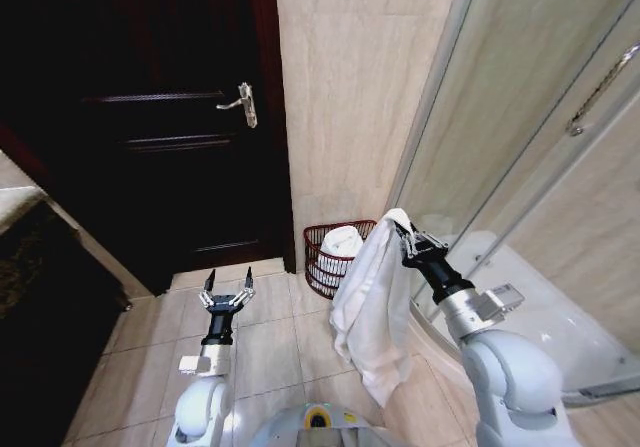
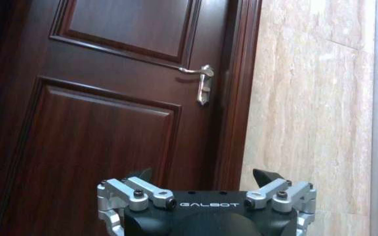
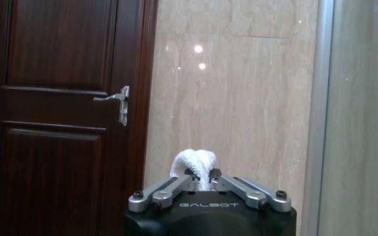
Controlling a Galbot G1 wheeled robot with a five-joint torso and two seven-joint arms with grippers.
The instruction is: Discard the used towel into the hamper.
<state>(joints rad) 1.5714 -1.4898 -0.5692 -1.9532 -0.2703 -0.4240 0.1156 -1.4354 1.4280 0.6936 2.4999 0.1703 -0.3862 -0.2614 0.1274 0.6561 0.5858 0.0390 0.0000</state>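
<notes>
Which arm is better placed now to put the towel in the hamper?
The right. The right gripper is already shut on the white towel, close beside the hamper. The left gripper is open and holds nothing, over the floor tiles farther from it.

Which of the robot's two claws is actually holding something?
The right gripper, pinched shut on the hanging white towel beside the hamper. The left gripper is spread open, holding nothing.

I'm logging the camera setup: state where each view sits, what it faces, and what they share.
Head view: high, looking down at the floor, the hamper, both arms; right hand holds the towel.
Left wrist view: behind the open left hand, facing the door.
Right wrist view: behind the right hand, facing the wall.
Shared: the door handle.
</notes>
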